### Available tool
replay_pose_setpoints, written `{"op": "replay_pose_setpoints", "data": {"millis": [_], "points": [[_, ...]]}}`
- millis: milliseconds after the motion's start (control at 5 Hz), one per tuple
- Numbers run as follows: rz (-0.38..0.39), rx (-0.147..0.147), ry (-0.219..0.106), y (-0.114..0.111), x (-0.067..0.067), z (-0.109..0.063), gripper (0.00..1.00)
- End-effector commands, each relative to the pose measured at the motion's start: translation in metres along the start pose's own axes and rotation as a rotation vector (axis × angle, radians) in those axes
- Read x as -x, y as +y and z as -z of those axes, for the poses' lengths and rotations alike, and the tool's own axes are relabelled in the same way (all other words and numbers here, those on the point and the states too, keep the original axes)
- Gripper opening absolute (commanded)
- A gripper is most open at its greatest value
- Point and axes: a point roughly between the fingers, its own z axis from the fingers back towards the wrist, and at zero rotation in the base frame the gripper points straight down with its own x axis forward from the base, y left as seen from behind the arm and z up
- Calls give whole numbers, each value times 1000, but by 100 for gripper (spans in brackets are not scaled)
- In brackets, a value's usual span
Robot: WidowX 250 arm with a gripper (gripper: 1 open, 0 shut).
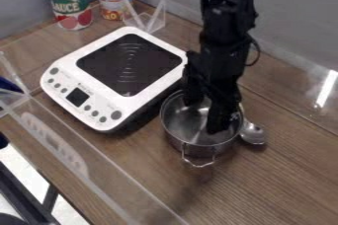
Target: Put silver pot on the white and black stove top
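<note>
The silver pot stands upright on the wooden table, touching the right front corner of the stove top, a white casing with a black ringed surface and nothing on it. My gripper points straight down over the pot, open. One dark finger dips inside the pot. The other sits near its back rim; whether it touches I cannot tell. Nothing is held.
A metal spoon lies just right of the pot. Two cans stand at the back left behind the stove. Clear plastic walls fence the table's front and sides. A blue thing shows at the left edge.
</note>
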Motion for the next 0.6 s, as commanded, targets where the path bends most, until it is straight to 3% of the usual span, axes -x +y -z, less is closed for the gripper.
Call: {"op": "replay_pose_setpoints", "data": {"millis": [0, 400], "points": [[-11, -10, -47, 10, -9, -16, 100], [1, -4, -53, 15, -13, -15, 100]]}}
